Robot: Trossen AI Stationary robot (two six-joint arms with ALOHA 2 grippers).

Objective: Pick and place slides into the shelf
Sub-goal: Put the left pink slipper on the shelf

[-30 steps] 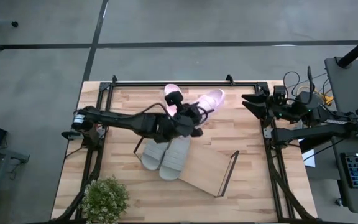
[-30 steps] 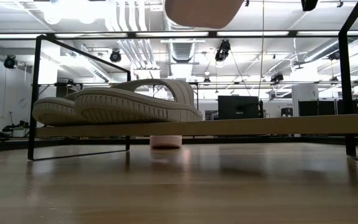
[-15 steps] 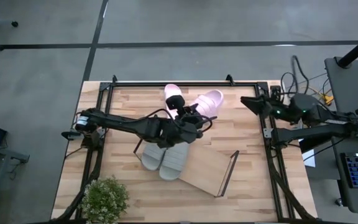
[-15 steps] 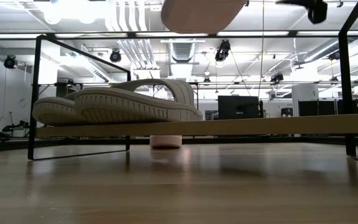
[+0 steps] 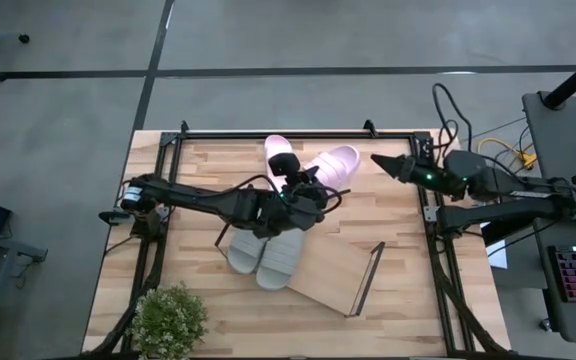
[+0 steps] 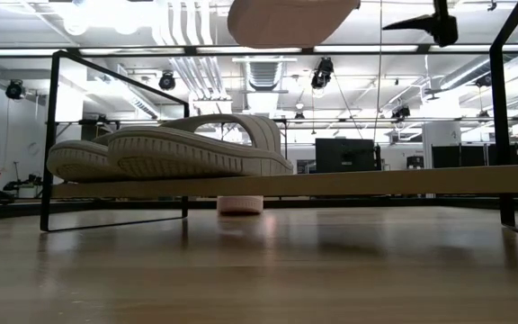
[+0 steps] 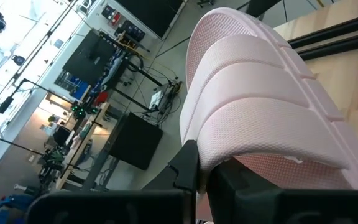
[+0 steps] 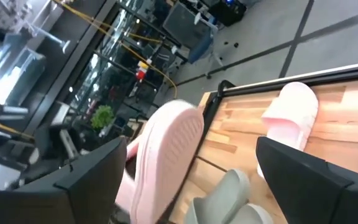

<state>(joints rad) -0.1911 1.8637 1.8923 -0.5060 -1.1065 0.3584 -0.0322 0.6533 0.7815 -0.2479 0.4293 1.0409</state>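
Note:
Two grey slides (image 5: 268, 250) lie side by side, soles down, on the left end of the shelf (image 5: 333, 272), a light board with dark wire ends. One pink slide (image 5: 277, 150) rests on the table behind the shelf. The other pink slide (image 5: 334, 163) hangs high over the table's middle, with my left gripper (image 5: 306, 193) shut on it; the low view shows its sole (image 6: 290, 18) from below. My right gripper (image 5: 381, 162) stands open to the right of it, holding nothing. My left gripper pinches the edge of the pink slide's wide ribbed strap (image 7: 219, 160) between its two fingers (image 7: 188, 167). The fingers come nearly level from the table's left side. The slide is lifted well clear of the table and the shelf, stretching away toward the far right.
A potted plant (image 5: 169, 318) stands at the table's near left corner. Dark frame rails (image 5: 278, 131) run along the table's far edge and sides. The shelf's right half (image 5: 340, 275) is bare board, and its wire end frame (image 5: 369, 276) stands upright.
My right gripper has moved toward the table's left, closer to the held pink slide, and has rolled about its own axis. My left gripper still holds the slide aloft in nearly the same place.

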